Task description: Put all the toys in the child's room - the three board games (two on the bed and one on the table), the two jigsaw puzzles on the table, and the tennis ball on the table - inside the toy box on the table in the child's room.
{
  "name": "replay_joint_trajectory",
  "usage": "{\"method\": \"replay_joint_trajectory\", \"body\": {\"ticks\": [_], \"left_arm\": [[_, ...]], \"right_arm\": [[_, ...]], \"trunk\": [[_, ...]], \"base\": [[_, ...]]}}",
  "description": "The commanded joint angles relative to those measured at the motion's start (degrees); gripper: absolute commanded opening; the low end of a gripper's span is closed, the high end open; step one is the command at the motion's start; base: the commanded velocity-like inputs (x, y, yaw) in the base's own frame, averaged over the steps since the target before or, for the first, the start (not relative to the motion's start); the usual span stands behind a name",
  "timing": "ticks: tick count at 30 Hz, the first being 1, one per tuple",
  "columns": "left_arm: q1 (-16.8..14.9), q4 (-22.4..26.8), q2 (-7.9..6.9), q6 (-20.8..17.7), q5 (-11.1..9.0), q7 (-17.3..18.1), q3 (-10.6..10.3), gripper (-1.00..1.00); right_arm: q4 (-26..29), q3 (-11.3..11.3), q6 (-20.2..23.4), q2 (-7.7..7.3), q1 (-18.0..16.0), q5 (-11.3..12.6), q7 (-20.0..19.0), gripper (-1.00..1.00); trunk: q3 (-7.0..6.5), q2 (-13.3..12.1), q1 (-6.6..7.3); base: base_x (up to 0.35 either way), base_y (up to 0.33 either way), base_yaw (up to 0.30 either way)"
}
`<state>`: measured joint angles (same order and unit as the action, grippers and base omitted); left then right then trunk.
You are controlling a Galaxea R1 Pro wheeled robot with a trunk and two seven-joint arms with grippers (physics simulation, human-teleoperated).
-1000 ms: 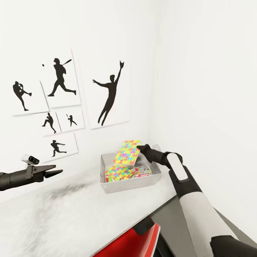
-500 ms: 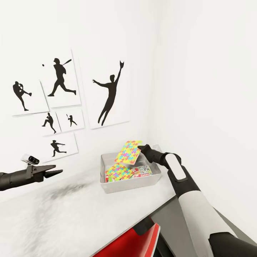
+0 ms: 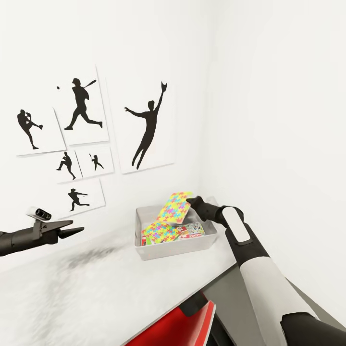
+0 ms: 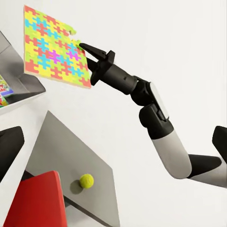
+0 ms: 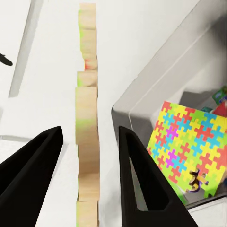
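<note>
**Second jigsaw puzzle hanging tilted over the toy box**

The right gripper (image 3: 191, 201) is holding a jigsaw puzzle (image 3: 174, 207) by its upper edge, just above the back right part of the toy box (image 3: 175, 249). The puzzle box is flat, covered all over in interlocking yellow, red, blue, green and pink pieces, and it is tilting steeply, its lower edge dipping toward the bin. In the right wrist view its pale cardboard edge (image 5: 87, 142) is running between the two dark fingers (image 5: 135, 175), which are standing slightly apart from it on both sides, so contact is hard to judge there; the left wrist view is showing the fingertips apart on either side of the puzzle's corner (image 4: 87, 49).

Inside the bin another jigsaw puzzle (image 3: 160, 232) is lying flat, with a red-and-green printed box (image 3: 192, 229) beside it. The bin is sitting on the pale table (image 3: 96, 283), near the room's corner. A tennis ball (image 4: 86, 180) is resting on the lower grey section.

The left gripper (image 3: 72, 230) is hovering over the table well apart from the bin, its jaws open.

Compared with a second ago, the held puzzle is sitting lower and closer to the bin, and the left gripper is pointing slightly lower
</note>
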<state>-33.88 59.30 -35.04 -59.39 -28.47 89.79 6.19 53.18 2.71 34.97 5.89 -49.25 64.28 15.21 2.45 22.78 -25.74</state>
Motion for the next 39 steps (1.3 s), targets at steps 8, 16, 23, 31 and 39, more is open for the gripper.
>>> {"method": "replay_joint_trajectory", "body": {"ticks": [8, 16, 23, 31, 39], "left_arm": [[0.0, 0.0, -0.11, -0.6, -0.7, 0.2, -0.1, 1.00], [0.0, -0.1, -0.11, -0.6, -0.7, 0.2, -0.1, 1.00], [0.0, -0.1, -0.11, -0.6, -0.7, 0.2, -0.1, 1.00], [0.0, -0.1, -0.07, -0.6, -0.6, 0.2, -0.1, 1.00], [0.0, -0.1, -0.11, -0.6, -0.6, 0.2, -0.1, 1.00]], "right_arm": [[-0.3, -0.5, 0.0, -0.13, -1.2, 0.9, 1.6, -1.00], [-4.0, -0.6, -0.5, -0.09, -5.1, 0.9, 4.2, -1.00], [-11.1, -0.5, -6.6, 0.03, -8.1, 0.5, 5.1, -1.00], [-13.8, 0.2, -13.5, 1.19, -8.4, 0.3, 5.3, -1.00], [-14.7, 1.9, -17.5, 3.07, -8.3, 0.1, 5.4, -1.00]], "trunk": [[0.14, 0.1, -0.04], [0.26, 0.1, -0.04], [0.67, 0.1, -0.04], [1.37, 0.1, -0.04], [2.11, 0.1, -0.04]], "base": [[0.000, 0.000, 0.000], [0.000, 0.000, 0.000], [0.000, 0.000, 0.000], [0.000, 0.000, 0.000], [0.000, 0.000, 0.000]]}}
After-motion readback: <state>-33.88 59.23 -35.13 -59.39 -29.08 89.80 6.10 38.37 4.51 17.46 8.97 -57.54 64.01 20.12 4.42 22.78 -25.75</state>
